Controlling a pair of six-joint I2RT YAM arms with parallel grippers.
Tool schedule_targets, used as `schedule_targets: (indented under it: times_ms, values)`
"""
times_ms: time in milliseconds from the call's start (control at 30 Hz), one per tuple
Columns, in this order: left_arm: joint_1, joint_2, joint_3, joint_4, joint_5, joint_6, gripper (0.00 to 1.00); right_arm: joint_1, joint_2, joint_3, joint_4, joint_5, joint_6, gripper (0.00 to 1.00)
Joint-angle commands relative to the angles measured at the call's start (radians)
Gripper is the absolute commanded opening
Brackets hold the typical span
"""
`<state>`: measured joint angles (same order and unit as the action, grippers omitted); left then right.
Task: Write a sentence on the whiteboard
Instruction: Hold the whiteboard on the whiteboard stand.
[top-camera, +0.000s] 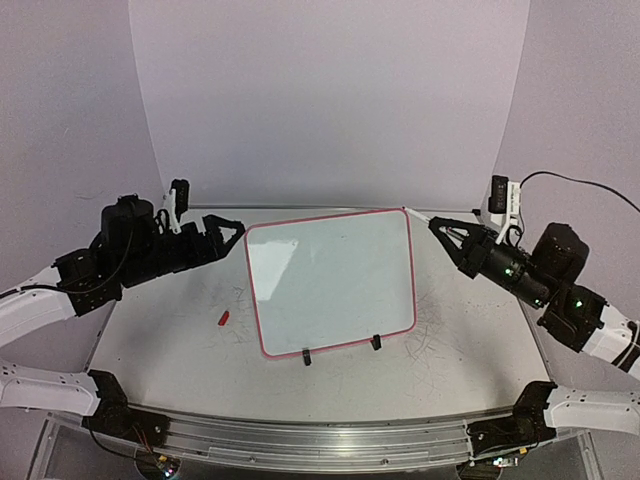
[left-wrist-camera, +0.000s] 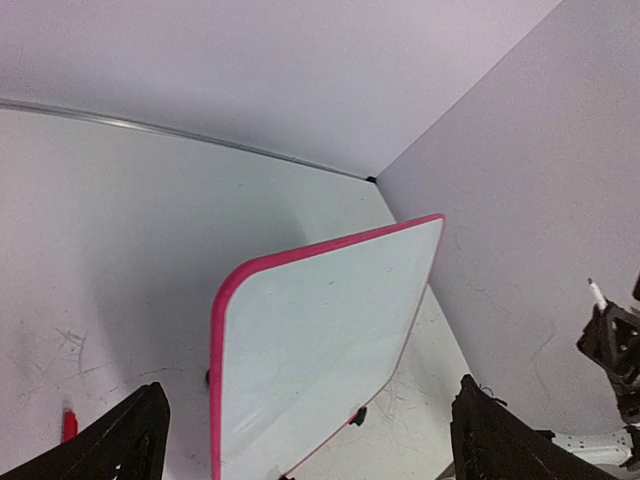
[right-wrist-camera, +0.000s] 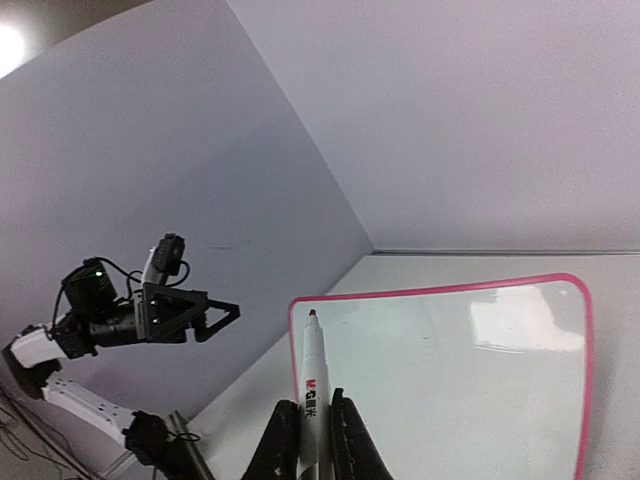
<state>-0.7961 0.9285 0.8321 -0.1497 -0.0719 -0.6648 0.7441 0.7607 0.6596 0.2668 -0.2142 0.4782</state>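
**jo_k:** ok so where's the whiteboard (top-camera: 330, 285) sitting in this one, and what are the arms doing?

**tinkerdan:** it's sitting mid-desk (top-camera: 150, 360), between the two arms. It's propping itself on two little black clip feet (top-camera: 307, 357) along its near edge and leaning back at a tilt. A pink-red rim is running all the way round, and the glossy white face is catching some glare. The left fingers (left-wrist-camera: 130, 440) are hanging wide apart, gripping nothing. They're hovering just beside the board's far-left corner, not touching it.

**jo_k:** and the right side?

**tinkerdan:** the right fingers (right-wrist-camera: 285, 445) are clamping a marker (right-wrist-camera: 312, 385), white barrel with a red nib, and it's sticking straight out ahead of them. In the top view the nib is pointing at the board's far-right corner and sitting very close to it. I can't tell if it's actually touching the rim.

**jo_k:** what's that red speck on the left?

**tinkerdan:** that's a small red piece (top-camera: 224, 319) lying on the desk, left of the board and not touching it. It's looking like a marker cap, but it's too small for me to be sure. Some faint grey scribble scuffs (top-camera: 440, 320) are also showing on the desk, right of the board.
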Motion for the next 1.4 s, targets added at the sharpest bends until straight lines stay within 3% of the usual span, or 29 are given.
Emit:
schedule_targets:
  times_ms: [0,333,567,700,933,1367]
  values:
    - [0.018,0.039,-0.033,-0.035,-0.061,-0.047,0.99,-0.003,-0.006,0.071,-0.179,0.194,-0.141,0.00]
    - [0.076,0.024,-0.133,0.037,-0.045,-0.003,0.99,-0.003,0.026,0.121,-0.370,0.393,-0.223,0.00]
    - [0.275,0.026,-0.237,0.169,0.209,0.007,0.99,0.017,0.100,0.190,-0.399,0.322,-0.263,0.00]
    - [0.334,0.049,-0.253,0.213,0.288,0.025,0.99,0.110,0.174,0.246,-0.391,0.356,-0.288,0.00]
    - [0.351,0.123,-0.252,0.297,0.403,0.074,0.98,0.262,0.346,0.339,-0.344,0.396,-0.306,0.00]
    - [0.351,0.229,-0.288,0.478,0.528,0.097,0.89,0.357,0.538,0.427,-0.276,0.363,-0.322,0.00]
